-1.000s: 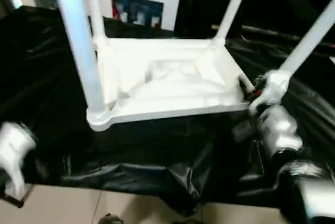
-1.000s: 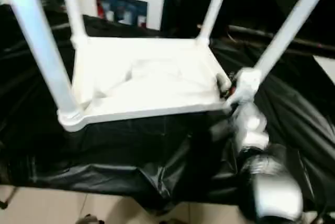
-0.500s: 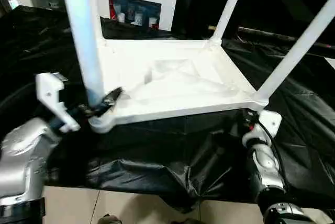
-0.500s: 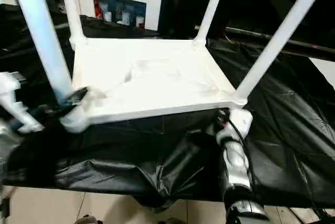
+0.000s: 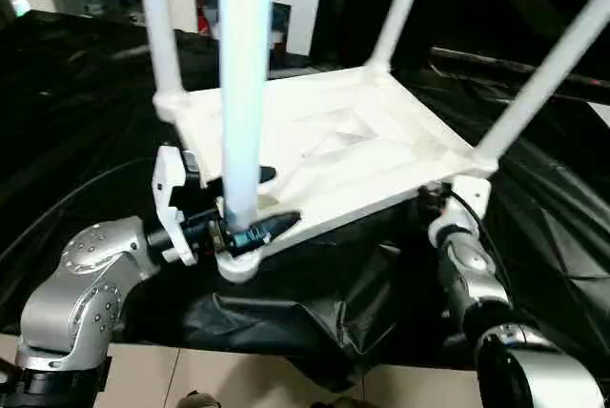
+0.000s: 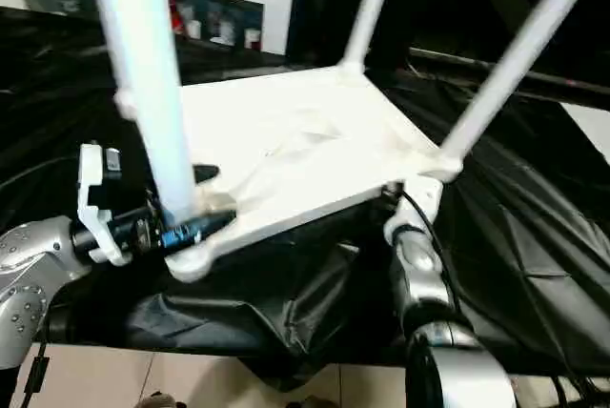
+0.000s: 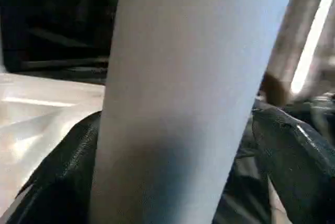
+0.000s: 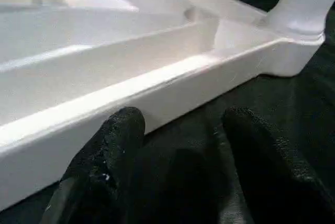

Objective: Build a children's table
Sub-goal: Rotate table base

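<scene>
While the upturned children's table (image 5: 334, 155) lies on the black-draped counter (image 5: 86, 132) near its front edge, its nearest leg (image 5: 243, 93) is straddled by the wide-open left claw (image 5: 250, 227); the right claw (image 8: 180, 145), half open and empty, is held just beside the tabletop rim.

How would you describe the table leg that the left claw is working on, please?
On the black-draped work table lies the upturned white tabletop, four legs pointing up. The near-left leg is the one: its base sits between the left claw fingers.
</scene>
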